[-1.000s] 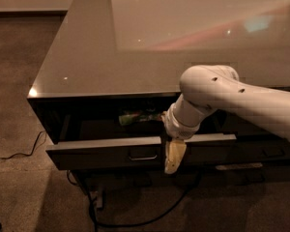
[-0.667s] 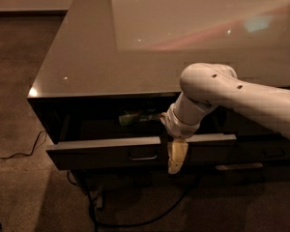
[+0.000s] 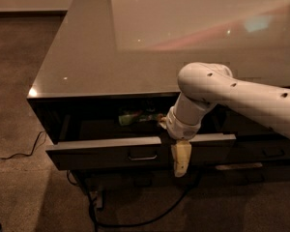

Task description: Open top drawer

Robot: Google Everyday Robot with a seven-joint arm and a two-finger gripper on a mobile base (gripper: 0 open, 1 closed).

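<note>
Already, beneath the glossy countertop (image 3: 111, 57), the top drawer (image 3: 101, 154) stands pulled well out, the opening seemingly all but done. The white arm (image 3: 241, 93) reaches down, its gripper (image 3: 181, 159) hanging over the drawer's front edge just right of the handle (image 3: 142, 156), its jaws wide open.

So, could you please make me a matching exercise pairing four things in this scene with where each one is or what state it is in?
Things:
1. top drawer
2. gripper
3. green item
4. black cable

Places or states:
A. on the floor, left of the cabinet
B. hanging down over the drawer front, right of the handle
C. pulled partly out
D. inside the drawer, near the back

Pairs: 1-C, 2-B, 3-D, 4-A
</note>
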